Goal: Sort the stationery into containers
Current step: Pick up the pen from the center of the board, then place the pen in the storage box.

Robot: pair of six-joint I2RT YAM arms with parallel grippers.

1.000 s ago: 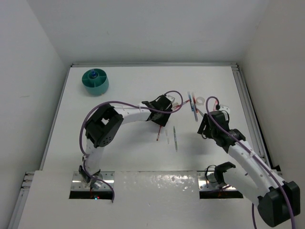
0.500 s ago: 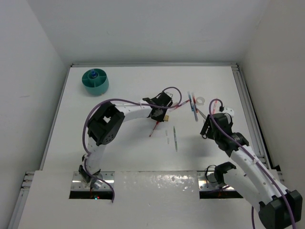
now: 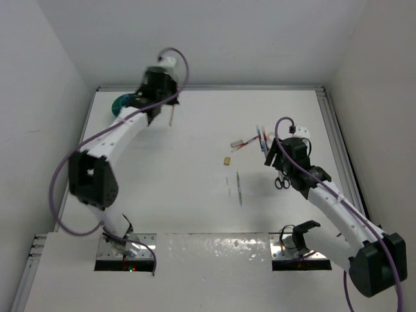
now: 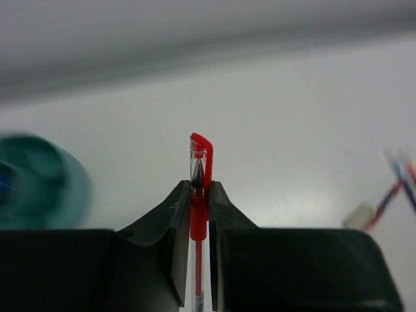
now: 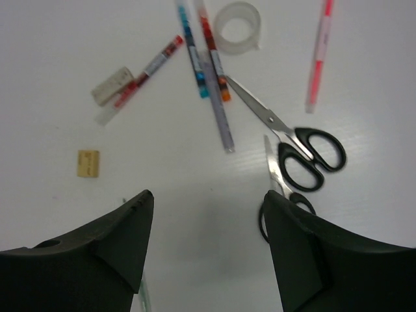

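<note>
- While clamping the red pen [image 4: 200, 153], my left gripper [image 4: 199, 190] hangs beside the teal tub [image 4: 39, 182], near the table [image 3: 214, 91] far edge.
- My right gripper [image 5: 205, 214] is spread wide, the scissors [image 5: 305, 153] just beside it.

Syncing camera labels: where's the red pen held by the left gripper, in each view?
Top external: the red pen hangs from the left gripper at the far left, just right of the teal tub.
Left wrist: centre of the picture, upright, clamped between the fingers.
Right wrist: not in it.
Shared landmark: the teal tub, blurred at the left edge of the left wrist view.
</note>
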